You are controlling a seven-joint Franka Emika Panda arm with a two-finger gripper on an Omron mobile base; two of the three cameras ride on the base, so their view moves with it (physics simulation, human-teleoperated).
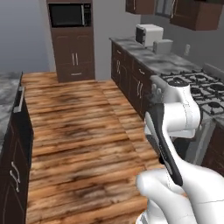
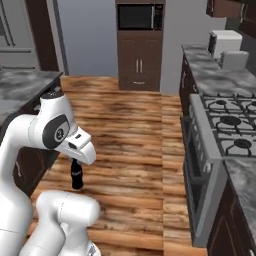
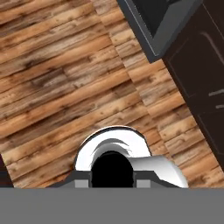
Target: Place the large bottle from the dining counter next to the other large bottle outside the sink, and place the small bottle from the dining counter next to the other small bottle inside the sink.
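Wooden floor (image 2: 135, 125) lies open beside the stove (image 2: 230, 125); tool (image 2: 76, 167) grips the large bottle (image 2: 76, 177).

Arm: the large bottle (image 2: 76, 175) was seen hanging below the hand, above the wood floor (image 2: 135, 130).
Right: a stove (image 2: 231, 122) was set in a counter (image 2: 212, 75), a toaster (image 2: 233, 59) behind it.
Far end: a microwave (image 2: 140, 16) was mounted above cabinet doors (image 2: 139, 65).

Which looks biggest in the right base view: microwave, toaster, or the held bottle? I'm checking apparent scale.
1. Microwave, largest.
2. Toaster.
3. Dark bottle under the gripper, smallest; it is partly hidden and nearer the camera, so its rank against the toaster is unsure.
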